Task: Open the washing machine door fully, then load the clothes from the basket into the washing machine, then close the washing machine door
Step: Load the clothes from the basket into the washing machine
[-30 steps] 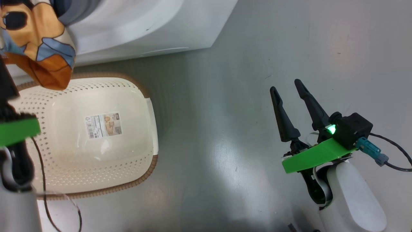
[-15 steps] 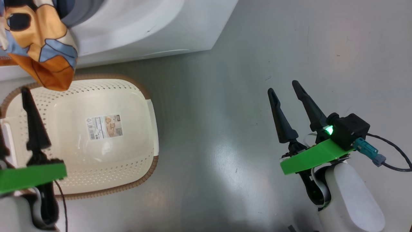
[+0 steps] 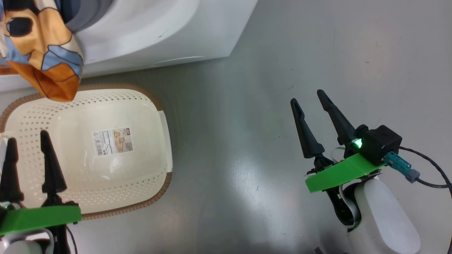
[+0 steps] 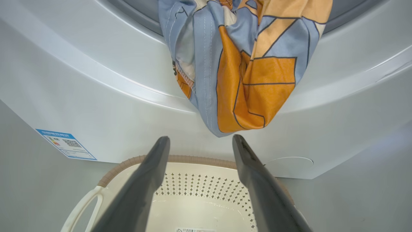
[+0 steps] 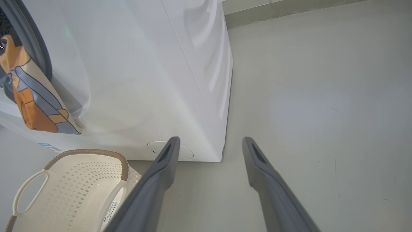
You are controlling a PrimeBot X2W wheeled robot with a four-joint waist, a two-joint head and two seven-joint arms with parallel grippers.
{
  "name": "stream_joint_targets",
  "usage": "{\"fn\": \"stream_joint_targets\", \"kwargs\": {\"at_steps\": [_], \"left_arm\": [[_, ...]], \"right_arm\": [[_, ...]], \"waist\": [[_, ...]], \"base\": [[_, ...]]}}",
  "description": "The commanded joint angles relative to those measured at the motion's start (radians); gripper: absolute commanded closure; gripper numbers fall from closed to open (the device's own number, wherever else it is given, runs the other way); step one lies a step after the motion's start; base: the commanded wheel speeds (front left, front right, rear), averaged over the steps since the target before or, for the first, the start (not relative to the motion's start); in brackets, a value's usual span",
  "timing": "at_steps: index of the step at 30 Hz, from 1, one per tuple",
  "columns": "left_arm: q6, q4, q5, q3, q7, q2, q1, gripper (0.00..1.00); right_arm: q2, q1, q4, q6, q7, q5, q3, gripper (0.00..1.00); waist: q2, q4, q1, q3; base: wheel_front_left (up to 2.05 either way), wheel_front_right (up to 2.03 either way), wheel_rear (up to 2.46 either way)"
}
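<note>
The clothes (image 3: 42,53), blue fabric with orange fox figures, hang out of the washing machine (image 3: 159,31) opening and drape down its white front. In the left wrist view the clothes (image 4: 251,64) dangle just above and beyond my left gripper (image 4: 200,138), which is open and holds nothing. The basket (image 3: 141,169) stands on the floor against the machine, with nothing in it but its paper label. My left gripper (image 3: 27,139) hovers over the basket's near left part. My right gripper (image 3: 307,97) is open over bare floor to the right. The door is out of view.
Grey floor (image 3: 247,123) spreads wide to the right of the basket and machine. A blue sticker (image 4: 66,144) and a round flap (image 5: 170,149) sit low on the machine's front. The grey gasket (image 5: 32,42) rims the opening. A cable (image 3: 430,176) trails from my right wrist.
My left gripper has drawn back from beside the hanging clothes toward the bottom of the head view, over the basket. The clothes stay draped from the opening. The right arm has barely shifted.
</note>
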Motion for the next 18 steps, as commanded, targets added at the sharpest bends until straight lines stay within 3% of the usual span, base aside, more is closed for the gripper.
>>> {"fn": "stream_joint_targets", "kwargs": {"at_steps": [1,18], "left_arm": [[-0.003,-0.011,0.011,0.040,-0.005,0.009,0.046,0.00],[-0.003,-0.025,0.078,0.021,-0.005,0.011,0.040,0.00]], "right_arm": [[0.011,0.041,-0.016,0.006,-0.005,-0.012,0.022,0.00],[0.011,0.040,-0.015,0.006,-0.005,-0.007,0.022,0.00]], "waist": [[0.0000,-0.001,0.0000,-0.001],[0.0000,-0.004,0.0000,-0.006]], "base": [[0.00,0.00,0.00],[0.00,0.00,0.00]]}}
